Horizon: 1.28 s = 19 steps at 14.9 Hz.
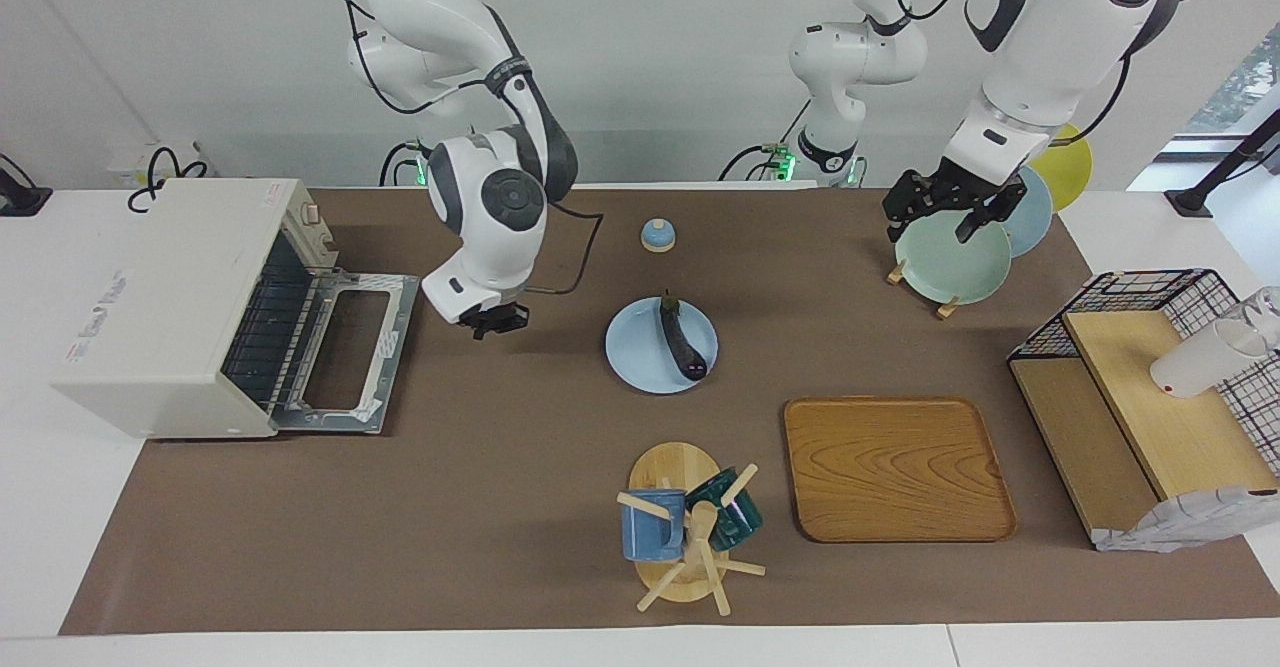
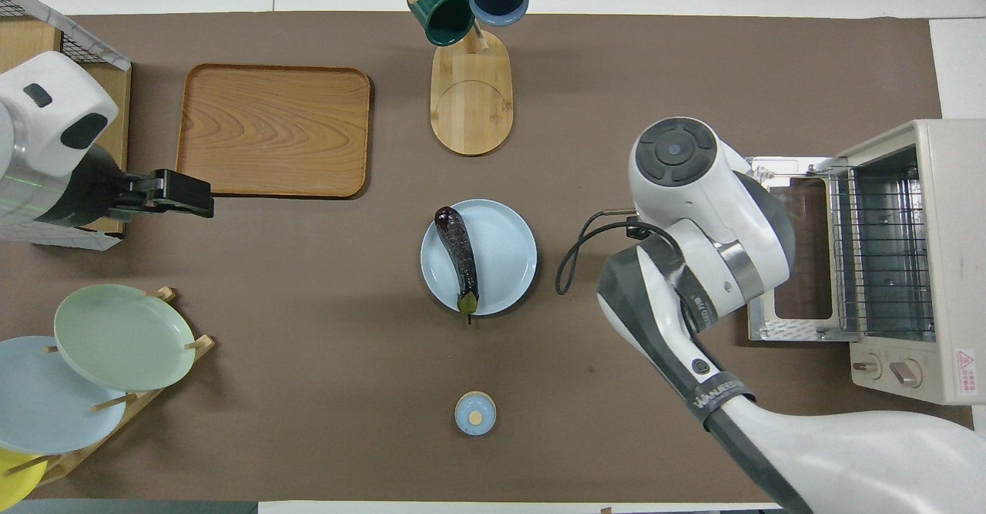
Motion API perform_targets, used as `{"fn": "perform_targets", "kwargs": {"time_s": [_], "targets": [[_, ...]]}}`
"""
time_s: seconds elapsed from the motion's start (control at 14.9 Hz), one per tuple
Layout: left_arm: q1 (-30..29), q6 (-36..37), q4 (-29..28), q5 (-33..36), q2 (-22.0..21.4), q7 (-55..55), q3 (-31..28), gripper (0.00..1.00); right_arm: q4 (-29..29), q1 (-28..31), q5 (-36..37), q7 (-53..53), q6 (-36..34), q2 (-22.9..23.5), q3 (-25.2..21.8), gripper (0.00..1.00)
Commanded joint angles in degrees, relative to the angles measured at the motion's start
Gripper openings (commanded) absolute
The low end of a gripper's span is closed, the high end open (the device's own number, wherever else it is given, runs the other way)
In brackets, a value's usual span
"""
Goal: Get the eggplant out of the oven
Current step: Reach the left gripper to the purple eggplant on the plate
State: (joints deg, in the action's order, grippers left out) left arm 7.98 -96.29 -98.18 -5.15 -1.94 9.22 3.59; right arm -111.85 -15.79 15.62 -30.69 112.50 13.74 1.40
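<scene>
While its glass door lies folded flat on the table, the oven (image 1: 165, 307) stands at the right arm's end, rack bare. Between that door and the blue plate (image 1: 640, 362) hangs the right gripper (image 1: 497, 322), low over the brown mat (image 1: 450, 507) and holding nothing; whether its fingers are parted or closed I cannot tell. On the blue plate at mid-table lies the eggplant (image 1: 682, 340), out of the oven, green stem toward the robots. Nearer the robots than the plate sits a small blue bell (image 1: 657, 235); farther off stands a mug tree (image 1: 690, 537), with a wooden tray (image 1: 895, 467) beside it. Toward the left arm's end, the left gripper (image 1: 945, 209) waits by the wooden tray's near left corner, fingers spread and empty.
</scene>
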Motion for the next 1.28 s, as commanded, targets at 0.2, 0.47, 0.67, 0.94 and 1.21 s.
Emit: {"fn": "perform_targets", "kwargs": {"time_s": [0.2,0.47,0.67,0.94,1.21], "targets": [[9.4,-9.9,1.2,-1.6,9.2,13.5,-0.3,1.0,-9.3,7.1,1.2,3.4,8.6,-2.2,0.9,0.0],[17.0,-21.7,-0.4,-1.8,16.6,23.5,-0.3,1.0,-10.1,8.3,4.7,5.0,8.9,-2.1,0.9,0.0],[21.5,-24.8,-1.6,-1.7,20.3,28.6,-0.5,1.0,-11.5,9.8,5.5,5.0,9.7,-2.3,0.9,0.0],[25.2,-30.3,-7.2,-1.2,21.0,34.1,-0.5,1.0,-11.6,10.3,5.8,6.3,9.7,-2.4,0.8,0.0],[27.5,-33.7,-10.3,-1.2,21.0,36.5,-0.5,1.0,-10.4,11.8,8.0,12.2,8.6,-3.6,0.7,0.0]]}}
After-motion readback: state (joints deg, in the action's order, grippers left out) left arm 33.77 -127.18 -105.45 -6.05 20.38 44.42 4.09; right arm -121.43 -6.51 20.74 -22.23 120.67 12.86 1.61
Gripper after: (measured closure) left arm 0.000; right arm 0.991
